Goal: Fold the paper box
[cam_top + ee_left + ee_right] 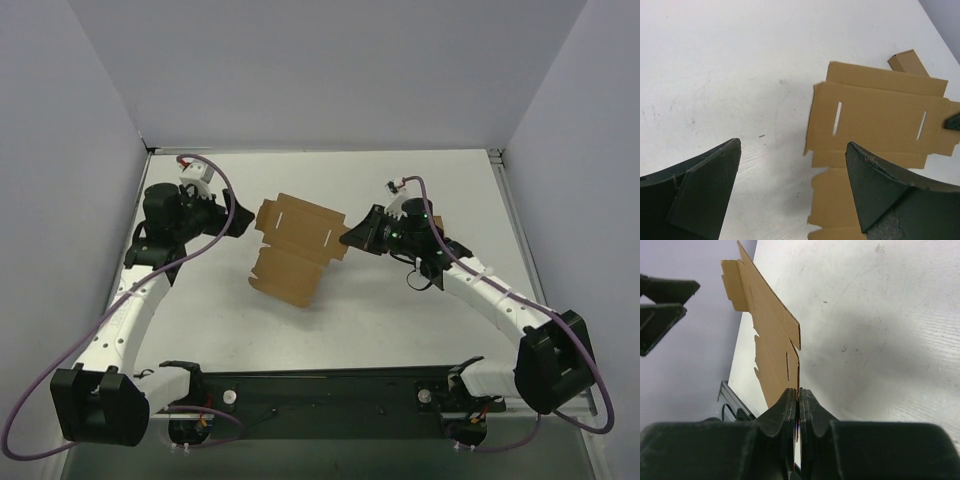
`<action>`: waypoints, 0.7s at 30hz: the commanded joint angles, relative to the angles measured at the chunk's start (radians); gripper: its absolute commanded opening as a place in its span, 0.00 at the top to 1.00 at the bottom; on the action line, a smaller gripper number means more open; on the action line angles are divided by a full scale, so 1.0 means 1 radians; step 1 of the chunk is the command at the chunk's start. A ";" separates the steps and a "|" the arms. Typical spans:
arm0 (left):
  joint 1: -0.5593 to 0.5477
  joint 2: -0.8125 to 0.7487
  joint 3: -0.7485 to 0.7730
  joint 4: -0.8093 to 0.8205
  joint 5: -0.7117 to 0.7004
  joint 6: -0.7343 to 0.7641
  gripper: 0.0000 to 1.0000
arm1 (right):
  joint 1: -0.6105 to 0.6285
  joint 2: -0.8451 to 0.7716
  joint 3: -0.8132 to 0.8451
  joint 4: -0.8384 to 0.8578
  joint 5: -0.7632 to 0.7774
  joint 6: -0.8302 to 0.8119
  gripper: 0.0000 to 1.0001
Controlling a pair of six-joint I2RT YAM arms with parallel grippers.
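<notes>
The box [295, 250] is plain brown kraft; the worktop [390, 320] white, faintly speckled; fingers [700, 185] black; cables [229, 195] purple.

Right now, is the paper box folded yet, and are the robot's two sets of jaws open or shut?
paper box: not folded, still a flat sheet, pinched at one edge.
right arm: jaws shut on the paper box's edge.
left arm: jaws wide open, holding nothing, beside the paper box.

Bright, even overhead light; soft shadows; slightly blurred wrist views.
</notes>
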 commanded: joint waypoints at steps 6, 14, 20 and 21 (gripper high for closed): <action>0.000 0.021 -0.006 0.103 0.145 -0.031 0.05 | -0.007 -0.122 0.011 -0.158 -0.079 -0.182 1.00; -0.034 0.076 0.006 0.094 0.220 -0.013 0.05 | -0.007 -0.149 0.014 -0.164 -0.083 -0.188 1.00; -0.048 0.116 0.029 0.034 0.205 0.010 0.06 | -0.007 -0.165 0.023 -0.165 -0.086 -0.187 1.00; -0.049 0.120 0.029 0.033 0.209 0.007 0.06 | -0.008 -0.167 0.024 -0.167 -0.086 -0.187 1.00</action>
